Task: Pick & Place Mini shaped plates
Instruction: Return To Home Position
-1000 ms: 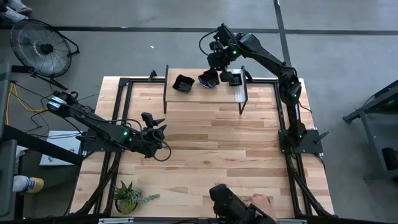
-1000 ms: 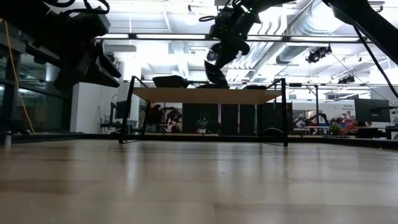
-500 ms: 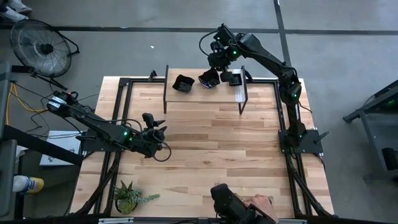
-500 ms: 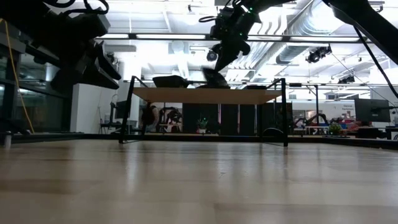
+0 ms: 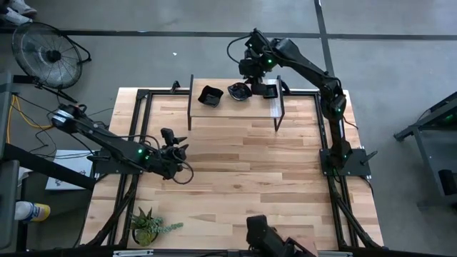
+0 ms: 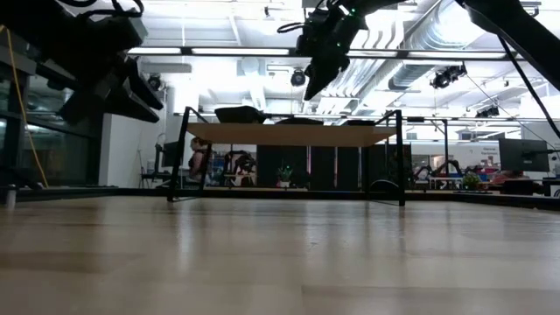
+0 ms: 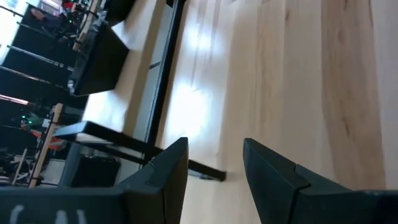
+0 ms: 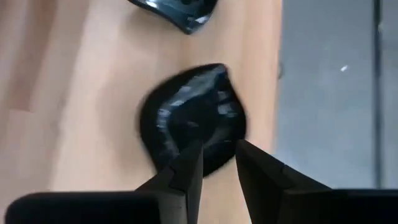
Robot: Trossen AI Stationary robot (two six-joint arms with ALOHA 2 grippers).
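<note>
Three glossy black mini plates lie flat on the raised wooden shelf (image 5: 246,107) at the table's far edge: a squarish one (image 5: 210,95), a rounded wavy-edged one (image 5: 238,91) and a small square one (image 5: 270,90). My right gripper (image 5: 249,70) hangs open just above the rounded plate (image 8: 193,118), its fingers clear of it in the low view (image 6: 313,87). A second plate (image 8: 177,9) shows beyond it. My left gripper (image 5: 177,150) hovers open over bare table (image 7: 214,149) on the left side.
The shelf stands on black metal legs (image 5: 279,114) with open space beneath it (image 6: 289,166). A green potted plant (image 5: 150,226) sits at the near left corner. A dark object (image 5: 264,235) juts in at the near edge. Bare wood (image 5: 250,171) fills the table's middle.
My right gripper held the rounded plate tilted below its fingers, then opened and let it settle onto the shelf. The plate now lies flat between the other two. My left gripper has shifted slightly toward the table's left edge. A hand at the near edge has withdrawn.
</note>
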